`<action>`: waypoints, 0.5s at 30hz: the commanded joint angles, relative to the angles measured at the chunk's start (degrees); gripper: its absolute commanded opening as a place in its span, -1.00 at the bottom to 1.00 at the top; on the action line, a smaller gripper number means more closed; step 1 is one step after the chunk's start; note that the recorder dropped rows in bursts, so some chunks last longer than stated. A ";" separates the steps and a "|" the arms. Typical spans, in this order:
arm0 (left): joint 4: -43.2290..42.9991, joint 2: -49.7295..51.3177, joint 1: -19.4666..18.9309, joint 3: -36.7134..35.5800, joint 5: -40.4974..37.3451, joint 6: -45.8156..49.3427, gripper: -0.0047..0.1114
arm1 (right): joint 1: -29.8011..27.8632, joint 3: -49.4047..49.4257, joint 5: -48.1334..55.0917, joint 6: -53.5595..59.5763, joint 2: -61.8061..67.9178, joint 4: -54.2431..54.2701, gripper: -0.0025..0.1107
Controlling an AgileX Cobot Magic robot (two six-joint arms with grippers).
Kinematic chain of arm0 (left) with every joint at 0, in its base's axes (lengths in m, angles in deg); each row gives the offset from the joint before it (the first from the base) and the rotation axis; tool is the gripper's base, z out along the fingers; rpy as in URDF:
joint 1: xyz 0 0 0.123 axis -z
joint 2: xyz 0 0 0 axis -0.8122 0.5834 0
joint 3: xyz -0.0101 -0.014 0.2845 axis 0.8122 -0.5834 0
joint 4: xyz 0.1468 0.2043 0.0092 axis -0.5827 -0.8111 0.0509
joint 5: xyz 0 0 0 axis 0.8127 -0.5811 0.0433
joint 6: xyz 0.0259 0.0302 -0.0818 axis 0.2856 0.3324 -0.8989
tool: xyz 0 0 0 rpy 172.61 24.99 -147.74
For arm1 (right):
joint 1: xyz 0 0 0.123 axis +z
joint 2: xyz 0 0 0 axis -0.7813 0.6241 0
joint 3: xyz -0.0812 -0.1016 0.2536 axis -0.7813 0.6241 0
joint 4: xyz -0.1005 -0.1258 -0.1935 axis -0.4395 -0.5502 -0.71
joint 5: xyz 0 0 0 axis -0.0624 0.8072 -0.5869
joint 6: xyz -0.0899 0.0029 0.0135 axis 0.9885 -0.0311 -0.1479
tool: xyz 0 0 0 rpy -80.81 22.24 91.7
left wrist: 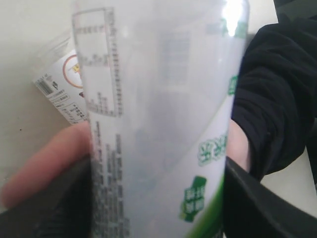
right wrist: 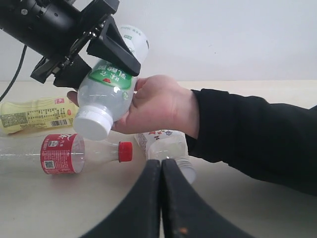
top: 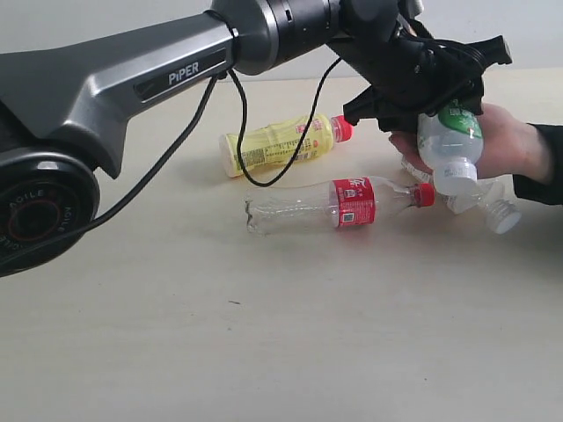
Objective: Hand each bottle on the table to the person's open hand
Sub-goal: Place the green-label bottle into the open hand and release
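The exterior camera sits low beside the left arm [top: 132,79], facing across the surface [top: 264,352] toward the hand [top: 506,145] at three o'clock, while the left wrist camera crowds the green bottle [top: 450,145], which the right wrist camera, over its closed tool [right wrist: 161,168], also sees nearby.

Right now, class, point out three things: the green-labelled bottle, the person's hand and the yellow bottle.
green-labelled bottle [top: 449,145], exterior view, on its clear body between label and cap.
person's hand [right wrist: 158,105], right wrist view, on the middle of the hand.
yellow bottle [top: 273,145], exterior view, on its printed label at mid-body.
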 commanded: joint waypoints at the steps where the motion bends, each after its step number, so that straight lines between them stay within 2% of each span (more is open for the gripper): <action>1: 0.27 -0.15 -0.05 0.40 0.28 0.20 -0.25 | -0.03 0.27 -0.37 0.12 -0.33 -0.07 -0.96; 11: 0.06 -0.15 -0.05 0.40 -0.37 1.40 0.29 | -0.03 0.27 -0.37 0.12 -0.33 -0.07 -0.96; 15: 0.06 -0.15 -0.05 0.40 -0.50 1.49 0.45 | -0.03 0.27 -0.37 0.12 -0.33 -0.07 -0.96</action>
